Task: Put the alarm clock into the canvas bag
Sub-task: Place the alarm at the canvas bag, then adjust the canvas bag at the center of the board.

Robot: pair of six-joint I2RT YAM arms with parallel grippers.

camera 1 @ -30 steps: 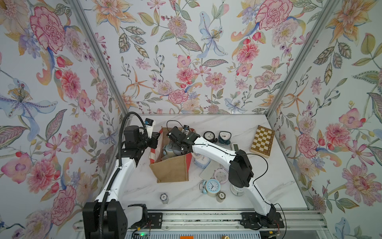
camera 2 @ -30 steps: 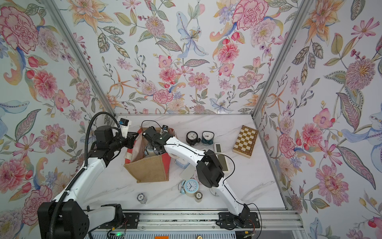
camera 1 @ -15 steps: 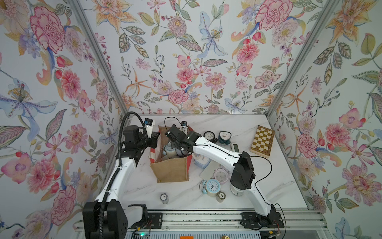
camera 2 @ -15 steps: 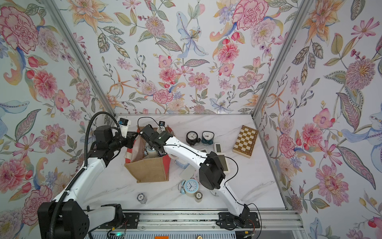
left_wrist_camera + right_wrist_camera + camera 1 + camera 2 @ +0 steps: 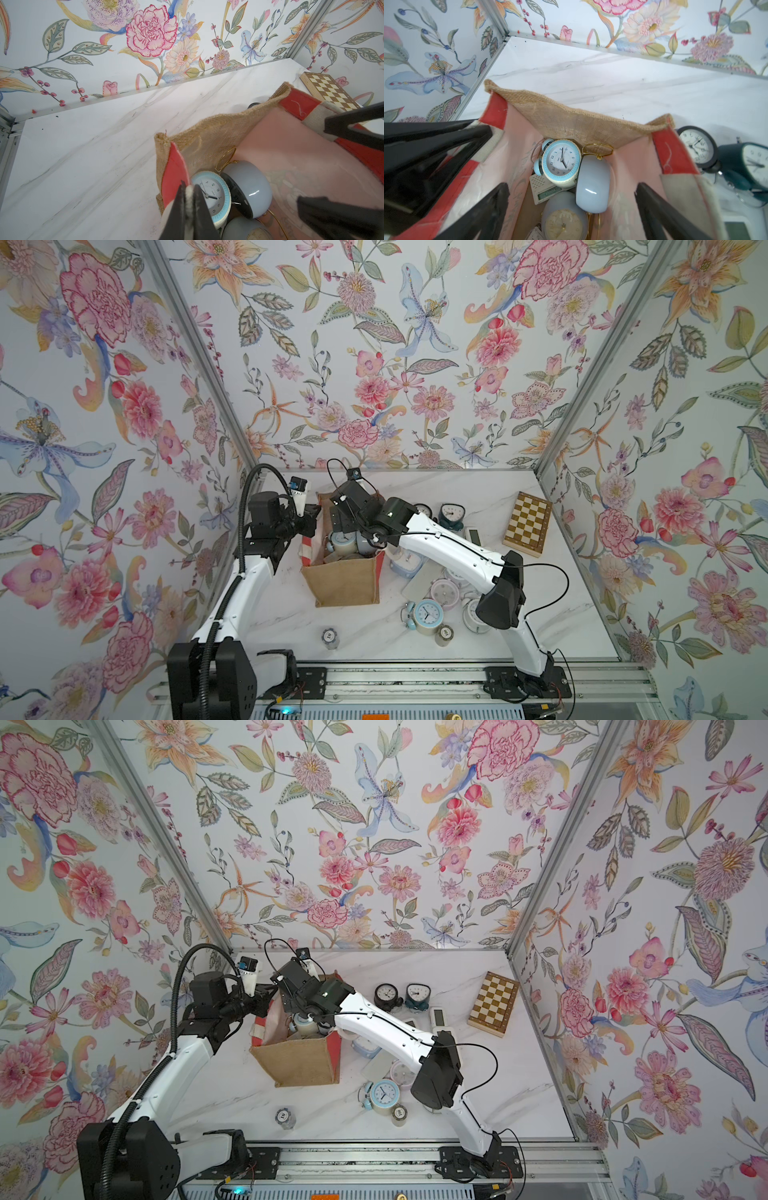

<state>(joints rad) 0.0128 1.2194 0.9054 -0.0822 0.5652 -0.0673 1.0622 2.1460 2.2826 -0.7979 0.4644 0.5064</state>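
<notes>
Desk (image 5: 282, 614): spare clocks (image 5: 426, 614) remain beside bag (image 5: 345, 585). Bag upright, rim pinched by closed left claw (image 5: 189, 187). Right claw (image 5: 571, 185): wide open, empty, risen slightly from bag mouth. Clock (image 5: 561, 160): lying inside bag. Placement judged complete; withdrawal under way.

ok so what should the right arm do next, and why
Probably lift the right gripper straight up clear of the bag. Its jaws stand open and empty above the clocks lying inside, such as the blue-rimmed clock, so this drop looks done. The left gripper is shut on the bag's rim, holding it open, and more clocks wait on the table, like the blue clock.
</notes>
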